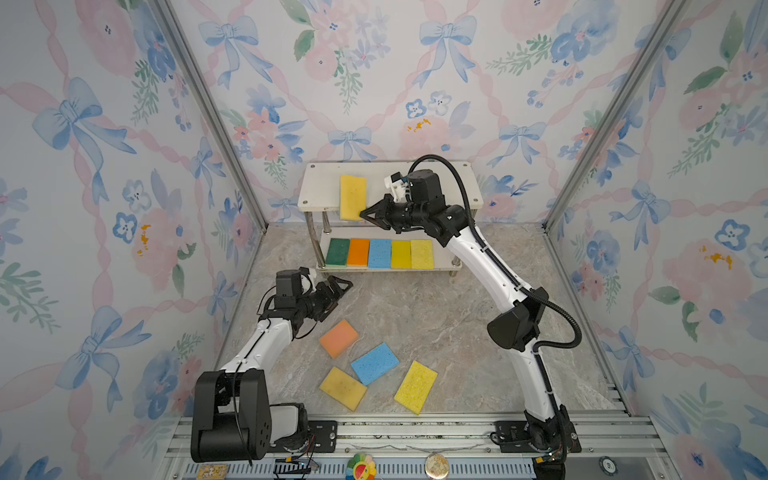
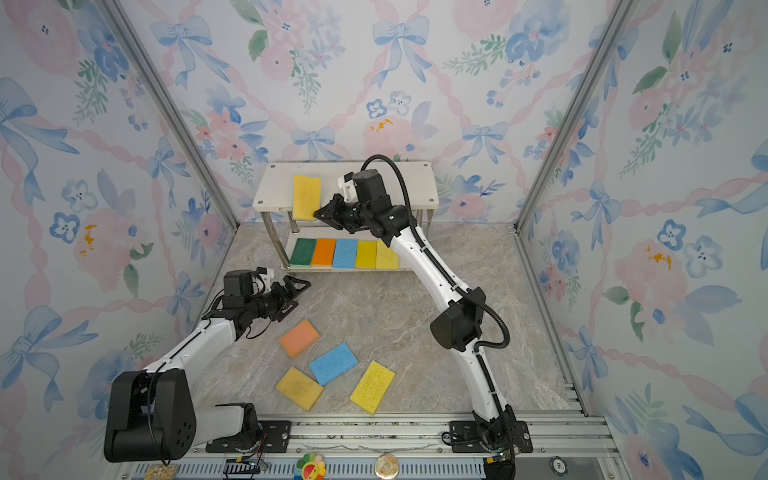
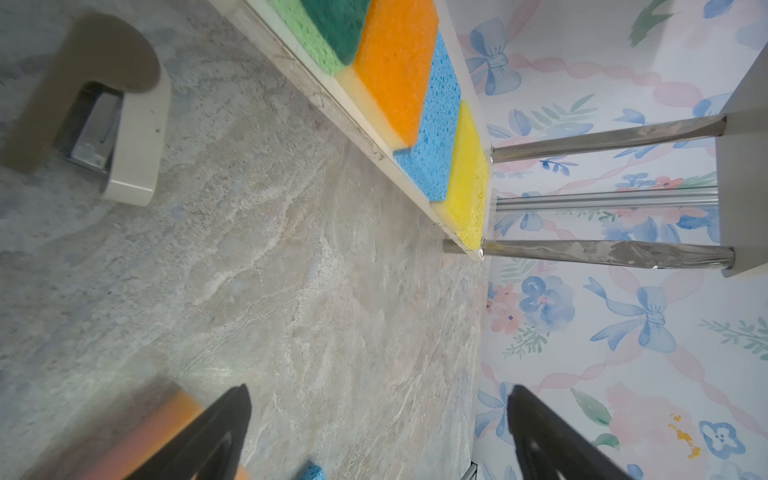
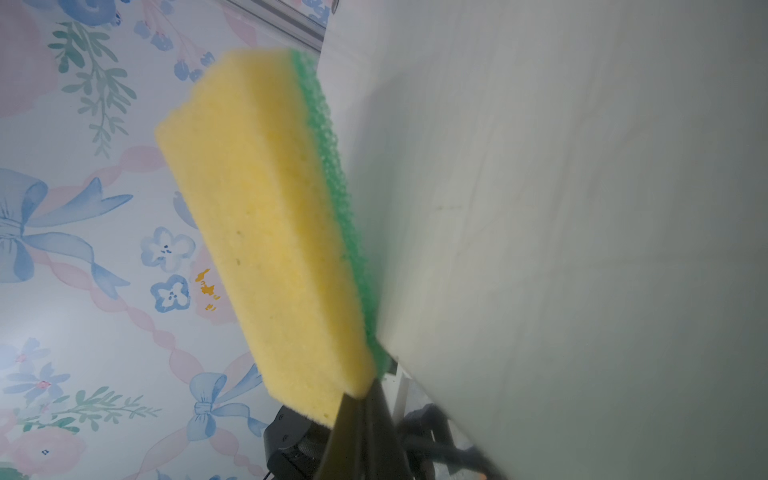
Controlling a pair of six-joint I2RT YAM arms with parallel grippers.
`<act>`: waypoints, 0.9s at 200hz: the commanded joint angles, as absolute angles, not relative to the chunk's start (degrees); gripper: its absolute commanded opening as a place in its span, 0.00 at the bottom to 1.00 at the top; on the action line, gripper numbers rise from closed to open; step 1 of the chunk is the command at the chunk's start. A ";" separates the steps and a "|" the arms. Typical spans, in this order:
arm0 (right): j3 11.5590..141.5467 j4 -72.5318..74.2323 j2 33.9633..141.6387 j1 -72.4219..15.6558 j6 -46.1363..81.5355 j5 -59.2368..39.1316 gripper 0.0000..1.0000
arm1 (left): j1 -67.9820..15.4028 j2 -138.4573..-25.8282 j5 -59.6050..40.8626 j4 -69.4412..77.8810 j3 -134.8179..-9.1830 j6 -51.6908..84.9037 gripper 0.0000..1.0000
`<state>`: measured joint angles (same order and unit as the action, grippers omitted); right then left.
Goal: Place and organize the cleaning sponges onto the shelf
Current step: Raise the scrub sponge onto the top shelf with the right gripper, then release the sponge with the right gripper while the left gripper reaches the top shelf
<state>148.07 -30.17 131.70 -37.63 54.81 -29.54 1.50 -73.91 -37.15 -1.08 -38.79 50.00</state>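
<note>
1. Marble-look tabletop (image 1: 436,324), with floral bow wallpaper (image 1: 374,83) on three sides.
2. Nearest, loose and flat on the tabletop: bright yellow rectangular sponge (image 1: 415,387), dull yellow rectangular sponge (image 1: 343,388), blue rectangular sponge (image 1: 375,363), peach-orange rectangular sponge (image 1: 338,338). All skewed, none lined up with the rack.
3. Left gripper (image 1: 343,296): jaws fully apart, nothing between them, hovering just behind the peach-orange rectangular sponge. Clearly the nearer arm for all four loose pieces.
4. Small two-tier rack of white boards on shiny tube legs (image 1: 449,183) against the back wall. Lower tier full but for a gap at the right end, sponges packed edge to edge, long axes front to back: dark green sponge (image 1: 337,251), orange sponge (image 1: 358,252), light blue sponge (image 1: 380,253), yellow sponge (image 1: 401,254), pale yellow sponge (image 1: 422,254).
5. Upper tier, left of middle: yellow foam sponge with green scrub underside (image 1: 352,195), green side down on the board. Right gripper (image 1: 362,214) clamped tight on its near right corner.
6. Key relation: long axis running away from the right gripper toward the back wall, near end overhanging the board's front edge. Probably needs pushing straight back and squaring up before release.
7. Count: ten sponges, made up of four loose, five on the lower tier and one on the upper. By colour: five yellowish, two blue, two orange, one green. Two grippers, one rack.
</note>
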 commanded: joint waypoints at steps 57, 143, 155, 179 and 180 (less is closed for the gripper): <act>151.38 -18.17 134.56 -38.34 59.78 -23.91 0.22 | 0.44 -75.30 -38.96 -2.23 -38.67 47.87 0.98; 145.50 -23.69 127.96 -38.41 54.06 -22.68 0.49 | -0.38 -72.97 -39.42 -2.25 -40.77 47.03 0.98; 141.46 -26.83 123.40 -38.54 50.94 -21.32 0.51 | -1.56 -72.36 -39.74 -2.24 -41.35 46.98 0.97; 135.04 -35.16 114.75 -38.57 44.62 -18.56 0.54 | -4.82 -70.51 -39.62 -2.24 -42.02 46.61 0.95; 134.89 -35.60 114.37 -38.53 44.41 -18.46 0.55 | -4.96 -70.37 -39.59 -2.22 -42.06 46.59 0.95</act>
<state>139.35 -24.62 124.22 -38.30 53.10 -22.00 -2.37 -73.03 -38.61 -1.63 -40.07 48.40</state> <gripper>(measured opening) 0.530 0.956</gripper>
